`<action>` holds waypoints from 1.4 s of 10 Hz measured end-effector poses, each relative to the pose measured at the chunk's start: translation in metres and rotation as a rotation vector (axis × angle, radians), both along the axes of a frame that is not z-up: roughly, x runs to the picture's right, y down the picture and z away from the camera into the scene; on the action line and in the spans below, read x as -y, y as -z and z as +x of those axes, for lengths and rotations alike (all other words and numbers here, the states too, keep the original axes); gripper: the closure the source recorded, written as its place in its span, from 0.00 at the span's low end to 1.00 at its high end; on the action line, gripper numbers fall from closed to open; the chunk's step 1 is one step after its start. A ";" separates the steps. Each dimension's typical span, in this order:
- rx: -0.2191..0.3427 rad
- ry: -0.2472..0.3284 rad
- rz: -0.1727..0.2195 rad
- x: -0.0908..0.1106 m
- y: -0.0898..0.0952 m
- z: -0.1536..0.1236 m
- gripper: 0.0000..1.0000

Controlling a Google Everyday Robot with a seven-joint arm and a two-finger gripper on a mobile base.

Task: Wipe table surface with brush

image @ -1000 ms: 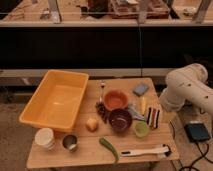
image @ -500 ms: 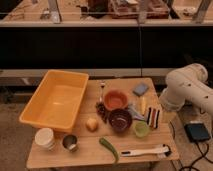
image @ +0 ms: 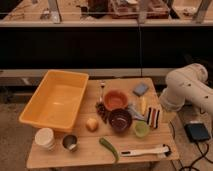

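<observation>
The brush (image: 145, 150) is a long white stick with a small dark tip at its right end. It lies flat along the front right edge of the wooden table surface (image: 85, 152). My white arm (image: 187, 87) stands to the right of the table. The gripper (image: 166, 104) is at the arm's lower end, by the table's right edge next to a black-and-white striped block (image: 153, 116). It is well behind the brush and apart from it. Nothing shows in the gripper.
A big yellow tub (image: 55, 100) fills the table's left. In the middle are an orange bowl (image: 116, 99), a dark bowl (image: 120, 119), a small green cup (image: 141, 129) and a blue sponge (image: 140, 89). At the front are a green vegetable (image: 109, 148), a white cup (image: 45, 138) and a metal cup (image: 69, 142).
</observation>
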State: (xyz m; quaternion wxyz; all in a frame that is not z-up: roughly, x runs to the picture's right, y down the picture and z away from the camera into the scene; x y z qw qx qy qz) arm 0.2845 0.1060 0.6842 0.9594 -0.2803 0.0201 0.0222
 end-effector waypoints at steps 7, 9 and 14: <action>0.000 0.000 0.000 0.000 0.000 0.000 0.35; 0.000 0.000 0.000 0.000 0.000 0.000 0.35; 0.025 0.017 -0.027 -0.006 0.001 -0.004 0.35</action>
